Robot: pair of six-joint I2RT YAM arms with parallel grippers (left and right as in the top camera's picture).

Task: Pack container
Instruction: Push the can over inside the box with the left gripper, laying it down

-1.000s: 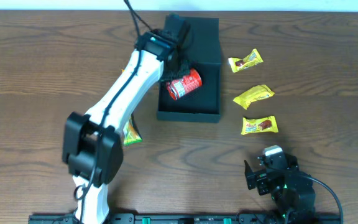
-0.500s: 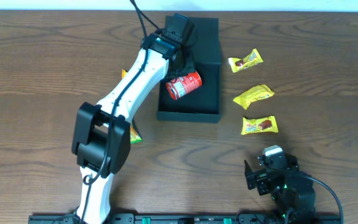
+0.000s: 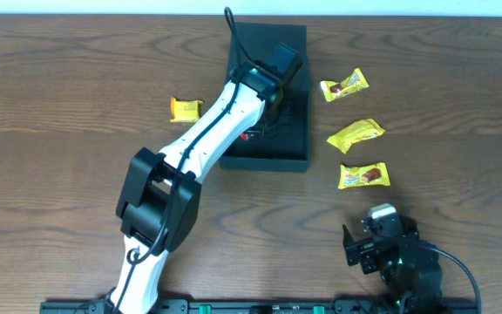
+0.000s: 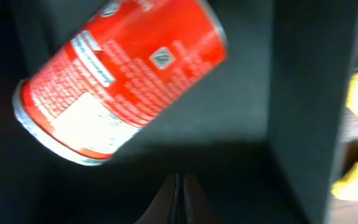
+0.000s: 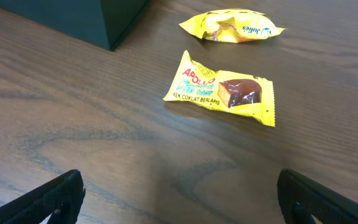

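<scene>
The container [image 3: 268, 162] is seen at the far middle of the table [image 3: 50, 105], its lid lying open at the far side, and the left arm [image 3: 207, 131] is stretched right across it. The left gripper [image 4: 180, 186] is held above the box, fingers pressed together with nothing between them (only a thin seam is shown by the wrist camera). A red can [image 4: 120, 78] is laid on its side on the container floor just ahead of those fingertips, angled, not touched; from above only a sliver of red is left showing beside the arm.

To the container's right, three yellow snacks are lined up on the wood: the far packet [image 3: 344, 85], the middle packet [image 3: 356, 133] and the Apollo packet [image 3: 363, 175]. Two packets are set apart on the container's left, one hidden under the arm.

The right gripper [image 5: 180, 183] is kept at the near edge, fingers spread wide, nothing held; the Apollo packet is framed ahead of it, well apart.
</scene>
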